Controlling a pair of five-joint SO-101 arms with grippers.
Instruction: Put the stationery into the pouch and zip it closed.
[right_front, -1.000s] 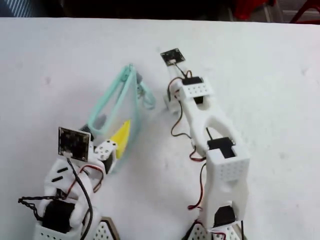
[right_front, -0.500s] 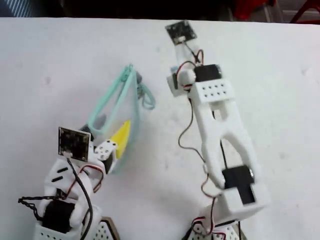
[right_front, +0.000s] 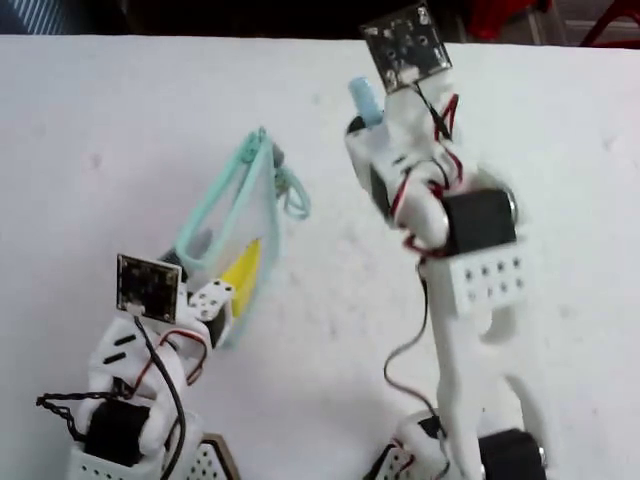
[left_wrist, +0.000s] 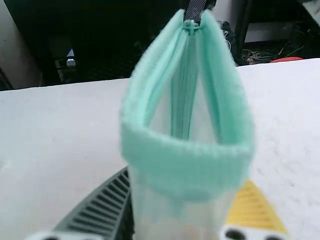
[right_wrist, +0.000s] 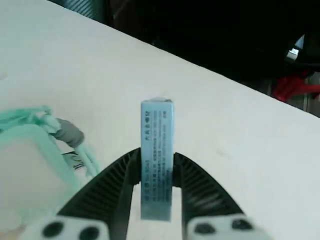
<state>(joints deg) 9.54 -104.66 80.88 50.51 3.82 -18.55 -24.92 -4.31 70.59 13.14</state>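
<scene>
Gripping pouch (left_wrist: 186, 165), illegibly printed blue stick (right_wrist: 156, 137)

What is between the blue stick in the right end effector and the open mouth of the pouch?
Nothing visible. Bare table lies between the blue stick and the pouch, whose mouth gapes open.

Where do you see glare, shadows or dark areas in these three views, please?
High view: the camera board on the right arm catches glare; the table is evenly lit, with soft shadows. Left wrist view: the room behind the pouch is dark. Right wrist view: dark room beyond the table too, while the blue item in the right gripper is well lit.
</scene>
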